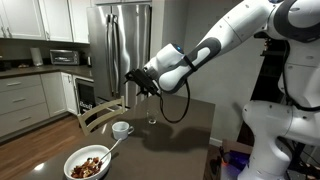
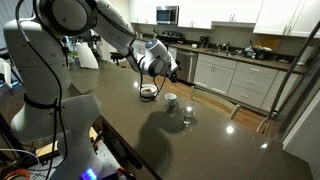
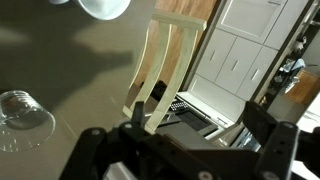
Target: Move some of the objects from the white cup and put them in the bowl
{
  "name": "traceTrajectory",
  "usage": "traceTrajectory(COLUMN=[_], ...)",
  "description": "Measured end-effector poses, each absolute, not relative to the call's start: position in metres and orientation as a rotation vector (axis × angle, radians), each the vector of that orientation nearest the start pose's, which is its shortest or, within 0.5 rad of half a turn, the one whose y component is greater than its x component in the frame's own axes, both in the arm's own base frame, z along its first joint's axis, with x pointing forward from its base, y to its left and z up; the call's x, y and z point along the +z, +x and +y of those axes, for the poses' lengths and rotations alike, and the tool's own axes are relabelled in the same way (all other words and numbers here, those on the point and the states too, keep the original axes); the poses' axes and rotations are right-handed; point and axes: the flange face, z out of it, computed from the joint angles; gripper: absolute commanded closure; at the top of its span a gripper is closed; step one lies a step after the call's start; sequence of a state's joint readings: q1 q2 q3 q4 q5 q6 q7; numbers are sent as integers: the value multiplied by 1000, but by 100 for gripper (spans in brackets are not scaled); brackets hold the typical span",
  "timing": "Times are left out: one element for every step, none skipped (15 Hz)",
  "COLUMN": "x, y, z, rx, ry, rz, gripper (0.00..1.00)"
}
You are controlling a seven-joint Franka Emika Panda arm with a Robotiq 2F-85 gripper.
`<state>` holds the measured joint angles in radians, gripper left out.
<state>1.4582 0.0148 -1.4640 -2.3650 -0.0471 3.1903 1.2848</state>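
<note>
Bits of reddish-brown stuff [image 1: 88, 166] already fill the wide white bowl [image 1: 72, 160] at the table's near edge in an exterior view, with a spoon [image 1: 112, 148] leaning on its rim; whether any remain in the small white cup [image 1: 121, 128] cannot be told, since its inside is not visible. The cup stands on the dark table [image 1: 180, 125] between the bowl and a small clear glass [image 1: 152, 119], near both, and in the wrist view only its rim shows at the top edge [image 3: 103, 8] with the glass [image 3: 24, 112] to the side. The gripper [image 1: 133, 80] hangs well above the table, apart from everything; its jaws stand fully open, and nothing appears to be held. The likely trouble from here is the descent: the glass sits close to the cup, so a slightly offset approach could knock it over or nudge the cup and scatter its contents. A wooden chair [image 3: 160, 60] is tucked just beyond the table edge, and a low swing of the arm might clip its back. Tipping the cup carelessly could also spill bits short of the bowl.
</note>
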Motion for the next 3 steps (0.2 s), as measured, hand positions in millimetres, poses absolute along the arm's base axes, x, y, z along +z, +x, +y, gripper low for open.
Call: traceTrajectory(x=[427, 430, 432], y=[552, 554, 556], z=[0, -1, -1], rx=[-891, -874, -868], ry=[-2062, -2045, -2034], rz=[1479, 1502, 1509], gripper=[0, 0, 0])
